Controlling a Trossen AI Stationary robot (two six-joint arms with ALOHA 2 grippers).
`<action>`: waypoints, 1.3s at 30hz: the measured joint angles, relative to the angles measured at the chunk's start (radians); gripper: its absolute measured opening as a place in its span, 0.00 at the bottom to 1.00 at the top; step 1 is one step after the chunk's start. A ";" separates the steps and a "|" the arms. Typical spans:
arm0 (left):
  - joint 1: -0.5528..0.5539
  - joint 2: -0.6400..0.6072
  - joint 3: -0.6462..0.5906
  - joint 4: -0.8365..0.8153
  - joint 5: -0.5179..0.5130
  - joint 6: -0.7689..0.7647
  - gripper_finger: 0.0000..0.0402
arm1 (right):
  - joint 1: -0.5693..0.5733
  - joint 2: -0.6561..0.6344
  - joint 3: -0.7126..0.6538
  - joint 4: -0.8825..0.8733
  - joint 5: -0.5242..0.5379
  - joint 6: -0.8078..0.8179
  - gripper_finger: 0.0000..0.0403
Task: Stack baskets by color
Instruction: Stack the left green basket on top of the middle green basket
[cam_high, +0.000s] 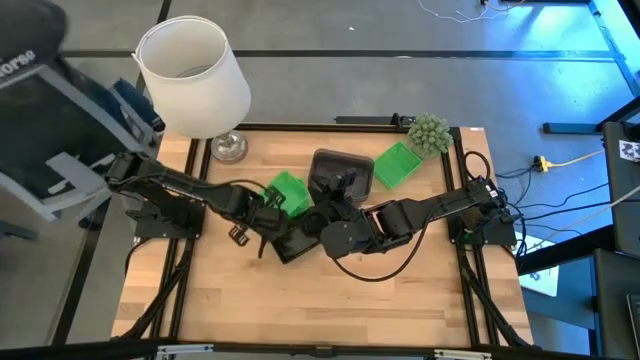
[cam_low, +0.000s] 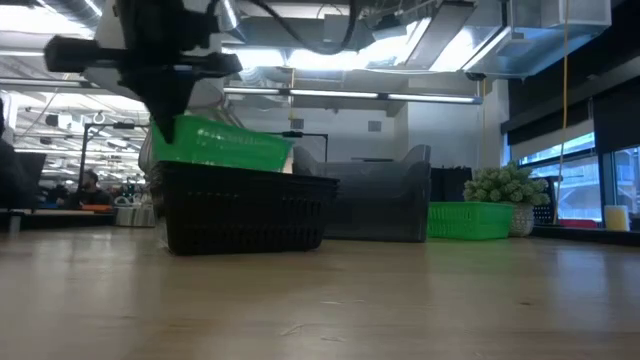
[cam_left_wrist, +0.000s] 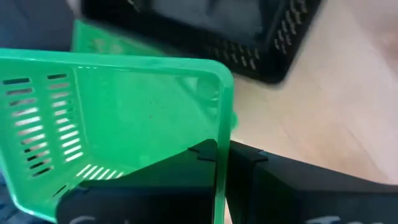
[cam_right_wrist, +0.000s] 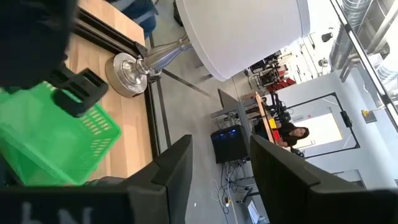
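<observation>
My left gripper (cam_high: 268, 205) is shut on a bright green basket (cam_high: 289, 190), which hangs tilted just over a black basket (cam_low: 245, 210) near the table's middle. Whether the two baskets touch I cannot tell. A smoky grey basket (cam_high: 335, 168) stands behind them on the table, and a second green basket (cam_high: 397, 163) lies at the far right beside it. My right gripper (cam_right_wrist: 221, 168) stands open and raised next to the black basket, pointing toward the far left with nothing between its fingers. My left gripper pinches the green basket's wall at the rim (cam_left_wrist: 221, 134), near a corner, with one finger (cam_left_wrist: 161, 180) inside the basket and the other (cam_left_wrist: 280, 180) outside. The fingers come steeply from above. The basket hangs tilted, opening still upward, lifted off the table.
A white lampshade (cam_high: 195, 75) on a metal foot (cam_high: 228, 147) stands at the far left corner. A small round green plant (cam_high: 428, 133) sits at the far right. The near half of the wooden table (cam_high: 320, 310) is bare board.
</observation>
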 joint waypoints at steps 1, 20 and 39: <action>-0.004 0.011 0.000 -0.010 -0.006 0.008 0.00 | 0.000 0.000 0.000 0.000 0.000 0.001 0.40; 0.062 0.072 0.001 -0.027 0.005 0.311 0.01 | 0.002 0.000 0.000 0.015 0.000 0.006 0.40; 0.066 0.072 0.001 -0.016 -0.057 0.051 0.10 | 0.002 0.000 0.000 0.014 0.000 0.002 0.40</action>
